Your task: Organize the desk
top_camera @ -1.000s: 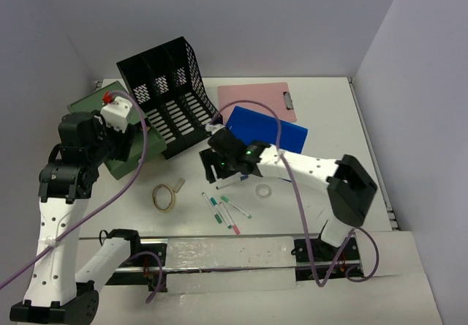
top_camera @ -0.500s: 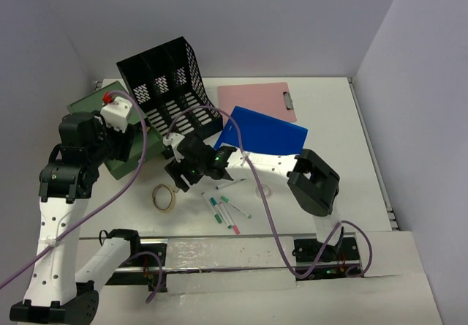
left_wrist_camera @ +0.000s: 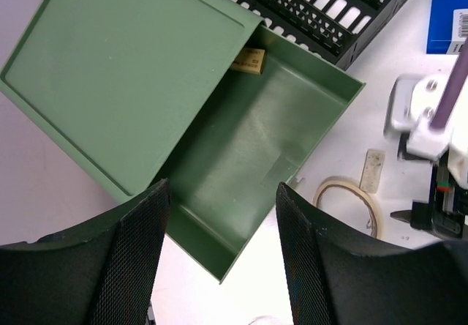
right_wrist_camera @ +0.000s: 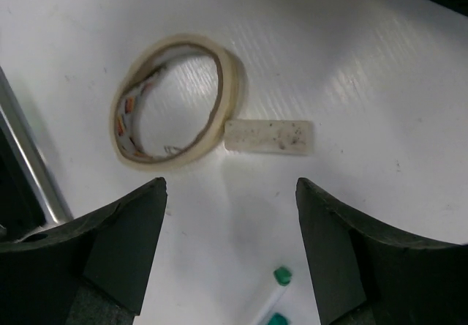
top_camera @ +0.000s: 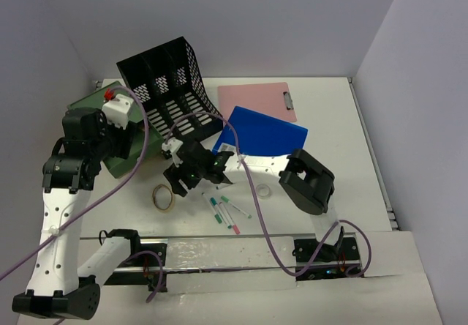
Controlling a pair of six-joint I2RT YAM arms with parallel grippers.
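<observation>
- Desk [top_camera: 333, 113]: white tabletop filling the floor between the lilac-grey walls, with both arm bases at its near edge.
- Progress (judgement): early, with most of the sorting left to do.
- Lying loose on the near-centre of the desk: tape roll [right_wrist_camera: 175, 109], a white eraser-like block [right_wrist_camera: 269, 136] touching its outer edge, several markers [top_camera: 227, 211] scattered side by side, and a small clear ring [top_camera: 263, 190].
- Green box [left_wrist_camera: 256, 142] at the left: its lid [left_wrist_camera: 124, 69] is slid partly off, so the tray is open to receive. The only content visible is a small tan item [left_wrist_camera: 248, 60] at the far corner, half under the lid.
- Black mesh file rack [top_camera: 172, 94] is tipped onto its back beside the box. No papers are visible in it.
- Pink clipboard [top_camera: 256, 93] and blue folder [top_camera: 267, 131] lie flat at the far centre, the folder overlapping the clipboard's near edge. Neither is filed.
- Right gripper [right_wrist_camera: 230, 186]: the arm is folded and reaches left across the centre, with the wrist pointing down over the tape roll and block. The fingers are spread wide and hold nothing. They are above the desk, and I cannot tell how high.
- Left gripper [left_wrist_camera: 221, 189]: the arm is raised, with the wrist looking down at a slant into the open green box. The fingers are spread apart and empty.
- Likely next step (judgement): pick up the block or the tape and move it to the box.
</observation>
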